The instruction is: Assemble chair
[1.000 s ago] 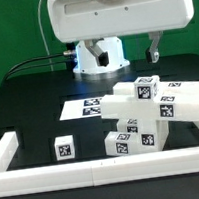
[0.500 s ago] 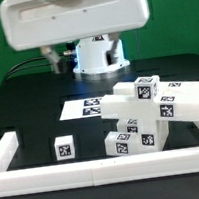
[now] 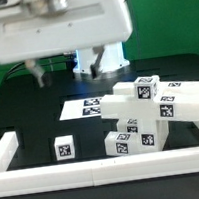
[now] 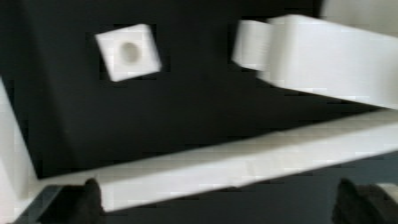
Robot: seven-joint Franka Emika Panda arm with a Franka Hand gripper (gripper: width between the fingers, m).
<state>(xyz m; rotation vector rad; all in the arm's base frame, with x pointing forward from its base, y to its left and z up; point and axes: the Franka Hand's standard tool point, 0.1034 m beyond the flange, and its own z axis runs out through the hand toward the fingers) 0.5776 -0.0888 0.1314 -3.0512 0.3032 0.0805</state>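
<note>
On the black matte table (image 3: 30, 121), the chair (image 3: 149, 111) lay as blocky, smooth white plastic parts with black-and-white square tags, stacked toward the exterior view's right; one small cube (image 3: 64, 148) sat apart. A white border rail (image 3: 96, 169) edged the table before a green backdrop (image 3: 4, 79). The pincer (image 4: 222, 200) stood apart, holding nothing.

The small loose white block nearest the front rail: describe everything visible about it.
The small white block is a cube-like piece that looks like plastic, with a black-and-white square tag on the face toward the camera. It sits upright on the black table, alone, apart from the stacked chair parts on the exterior view's right. It lies well behind the white front rail, with a wide dark strip between them. Nothing holds it; the arm's head hangs high above.
</note>
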